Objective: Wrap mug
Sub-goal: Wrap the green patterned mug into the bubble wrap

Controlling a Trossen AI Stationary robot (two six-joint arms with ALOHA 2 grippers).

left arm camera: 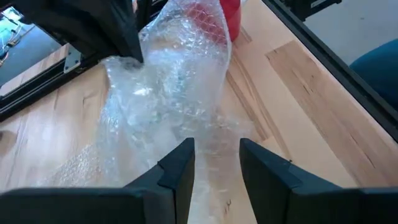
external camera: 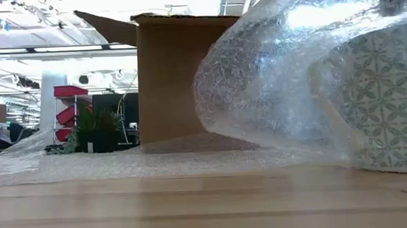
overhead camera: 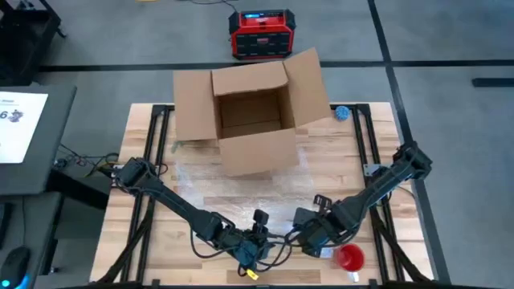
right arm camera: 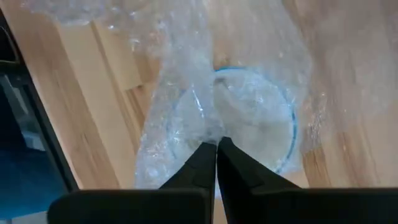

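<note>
Bubble wrap (right arm camera: 186, 118) is half over the mug (right arm camera: 255, 118); right hand (right arm camera: 216, 152) pinches it closed, left hand (left arm camera: 214, 158) open, empty. Next: fold more over.

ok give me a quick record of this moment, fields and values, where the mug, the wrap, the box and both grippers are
mug: patterned mug, near edge of the table, bubble wrap draped over it
bubble wrap: clear sheet spread on the table and pulled up over the mug
left gripper: fingers open, low over the wrap's edge beside the mug
right gripper: fingers shut on the bubble wrap, right above the mug's rim
cardboard box: open, at the far side of the table
red cup: near edge, beside the right gripper
</note>
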